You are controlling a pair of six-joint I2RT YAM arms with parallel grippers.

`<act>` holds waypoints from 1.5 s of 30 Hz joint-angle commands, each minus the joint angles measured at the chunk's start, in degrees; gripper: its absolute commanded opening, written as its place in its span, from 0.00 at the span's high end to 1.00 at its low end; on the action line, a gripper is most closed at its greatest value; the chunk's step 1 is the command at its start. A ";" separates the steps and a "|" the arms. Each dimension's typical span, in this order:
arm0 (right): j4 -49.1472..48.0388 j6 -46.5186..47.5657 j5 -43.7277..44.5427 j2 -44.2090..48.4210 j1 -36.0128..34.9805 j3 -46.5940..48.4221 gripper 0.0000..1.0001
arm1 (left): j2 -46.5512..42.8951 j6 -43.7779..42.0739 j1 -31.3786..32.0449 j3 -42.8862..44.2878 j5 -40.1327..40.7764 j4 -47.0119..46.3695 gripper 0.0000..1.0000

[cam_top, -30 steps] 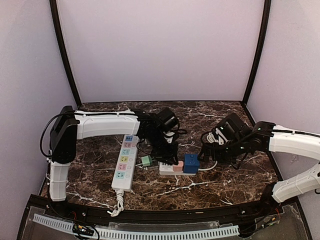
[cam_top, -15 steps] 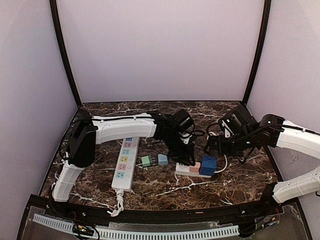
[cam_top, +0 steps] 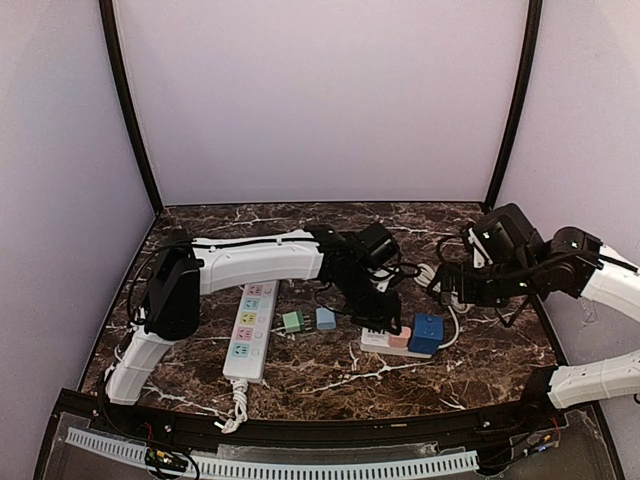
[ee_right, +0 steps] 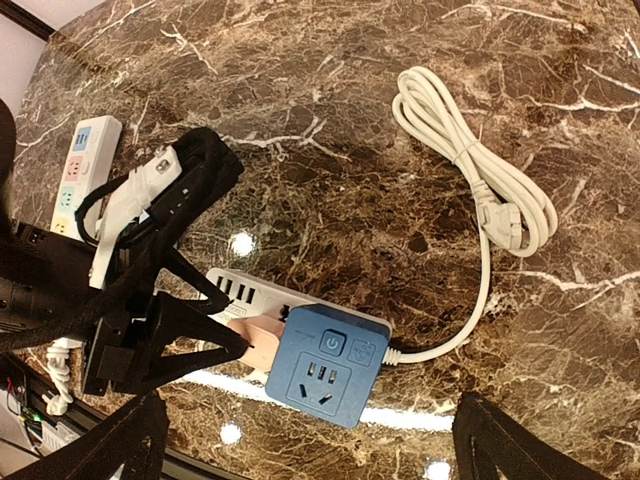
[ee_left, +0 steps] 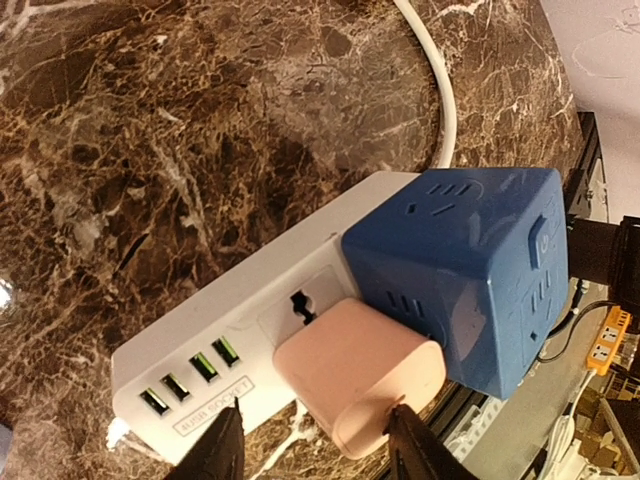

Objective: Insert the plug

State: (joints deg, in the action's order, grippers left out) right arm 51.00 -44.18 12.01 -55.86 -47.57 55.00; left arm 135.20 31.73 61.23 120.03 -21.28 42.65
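Observation:
A pink plug (ee_left: 360,385) sits in the small white power strip (ee_left: 230,350), pressed against a blue cube adapter (ee_left: 460,280) on the same strip. My left gripper (ee_left: 312,440) straddles the pink plug with its jaws open: one finger touches the plug's corner, the other stands clear of it. From above, the left gripper (cam_top: 385,318) is over the pink plug (cam_top: 400,336) and the strip (cam_top: 378,343). My right gripper (cam_top: 445,283) hovers wide open and holds nothing, to the upper right of the blue cube (cam_top: 427,333). In the right wrist view, the right gripper (ee_right: 310,400) frames the blue cube (ee_right: 325,365).
A long white power strip (cam_top: 250,330) with coloured sockets lies at the left. A green plug (cam_top: 292,321) and a grey-blue plug (cam_top: 325,319) lie loose beside it. The small strip's white cable (ee_right: 470,160) is coiled behind the cube. Walls enclose the marble table (cam_top: 480,370).
The small strip with the pink plug and blue cube has slid right along the table with my left gripper. The left jaws have parted from the pink plug. The right arm has drawn back to the right.

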 commanded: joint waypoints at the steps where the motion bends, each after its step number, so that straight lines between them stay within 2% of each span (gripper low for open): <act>1: 0.11 4.49 2.88 0.05 0.45 4.05 0.01 | -5.45 -1.97 -0.13 -0.70 6.99 6.46 0.45; 8: -2.49 11.79 3.26 -3.85 0.46 10.28 0.01 | -13.81 -2.67 -0.86 -2.59 15.45 10.09 0.21; 13: -5.41 13.82 1.52 -8.41 0.48 12.45 0.01 | -22.03 -1.65 -1.98 -8.25 20.23 10.30 0.12; 16: -8.62 14.04 -1.53 -12.51 0.46 12.86 0.01 | -28.58 -1.24 -2.78 -15.53 25.19 10.02 0.10; 21: -12.97 12.29 -7.33 -21.85 0.45 15.26 0.01 | -39.25 -0.18 -6.03 -29.96 29.39 6.54 0.09; 25: -12.45 8.78 -9.09 -31.02 0.25 20.54 0.01 | -46.43 0.10 -8.48 -39.95 31.35 6.08 0.09; 30: -9.56 5.26 -9.20 -43.12 -0.05 29.26 0.05 | -50.53 -1.86 -9.18 -42.94 34.62 8.47 0.09; 37: 1.43 6.03 -7.05 -59.62 -3.18 45.72 0.07 | -53.31 -0.24 -9.31 -46.87 36.05 8.31 0.11; 45: 1.90 4.67 -10.10 -66.35 -5.12 47.63 0.06 | -54.22 1.29 -9.33 -47.54 37.49 9.61 0.13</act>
State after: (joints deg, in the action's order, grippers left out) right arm 50.63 -38.52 3.64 -120.07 -51.75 100.97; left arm 83.15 31.66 52.01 73.65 14.52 49.95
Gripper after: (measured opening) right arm 0.934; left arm 0.875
